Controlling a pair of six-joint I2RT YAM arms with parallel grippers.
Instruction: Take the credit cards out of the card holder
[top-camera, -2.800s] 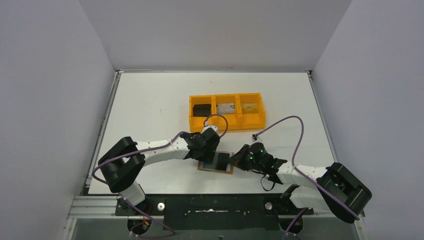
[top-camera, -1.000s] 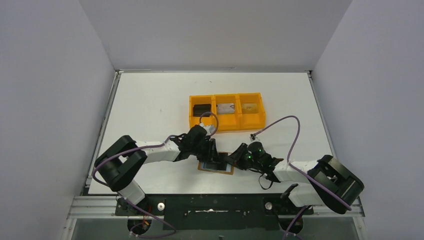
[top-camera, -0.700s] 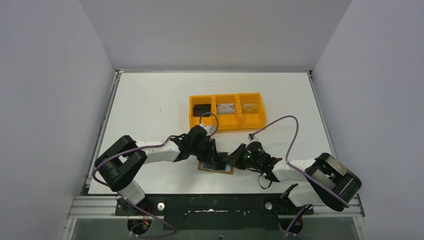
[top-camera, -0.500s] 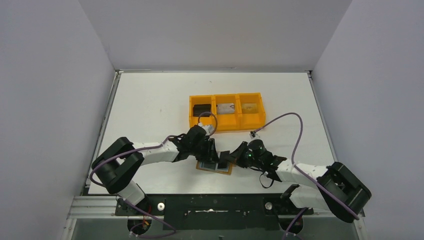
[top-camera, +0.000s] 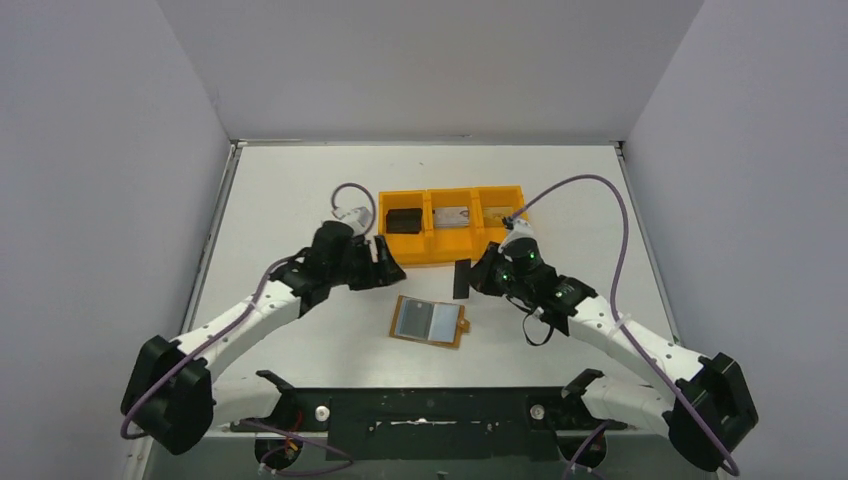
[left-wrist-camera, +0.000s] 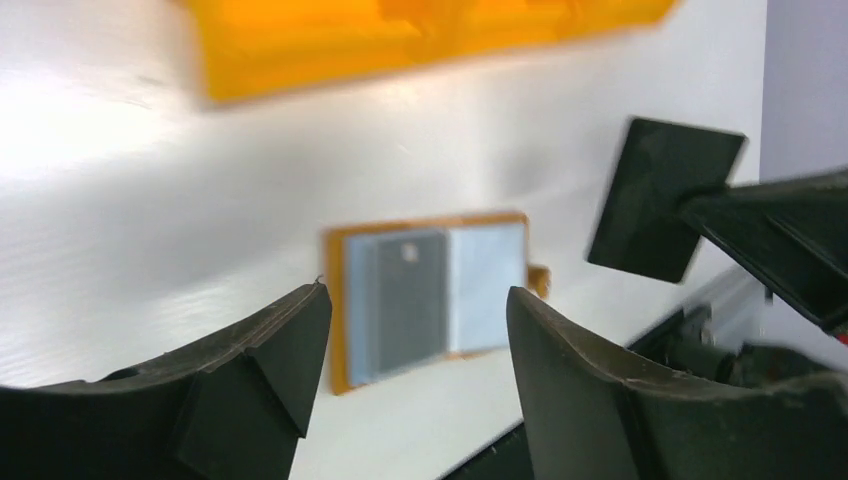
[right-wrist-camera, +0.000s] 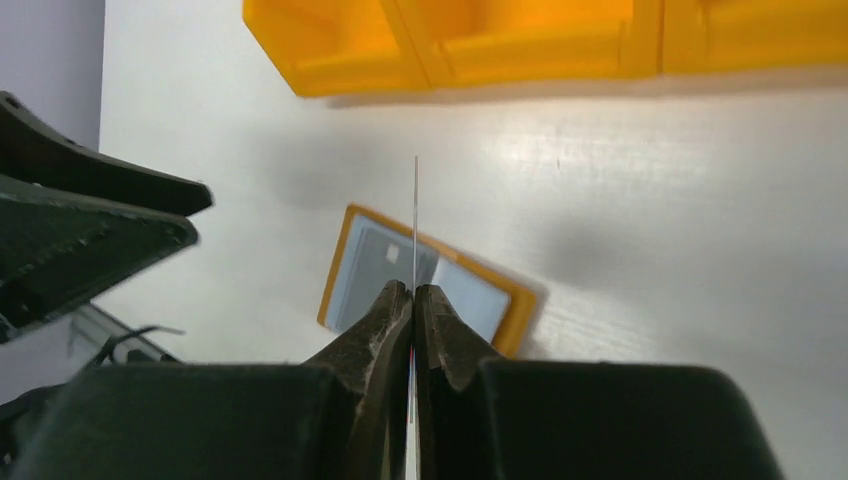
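Credit card (top-camera: 461, 278), thin dark plastic, edge-pinched in right gripper (top-camera: 472, 277) just near-side of orange plastic tray (top-camera: 447, 256); small grip, may slip or twist. Left gripper (top-camera: 387, 268) spread, empty, by tray's left corner.

The white table (top-camera: 300, 200) bears an orange tray (top-camera: 430, 251) and the card holder (top-camera: 462, 326) (lying open).

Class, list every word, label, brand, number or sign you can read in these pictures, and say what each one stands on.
No text can be read.
On the cards in the orange tray: pale marks, too small to read.
On the dark card between the right fingers: no print shows.
On the card holder: one tiny pale mark, blurred.
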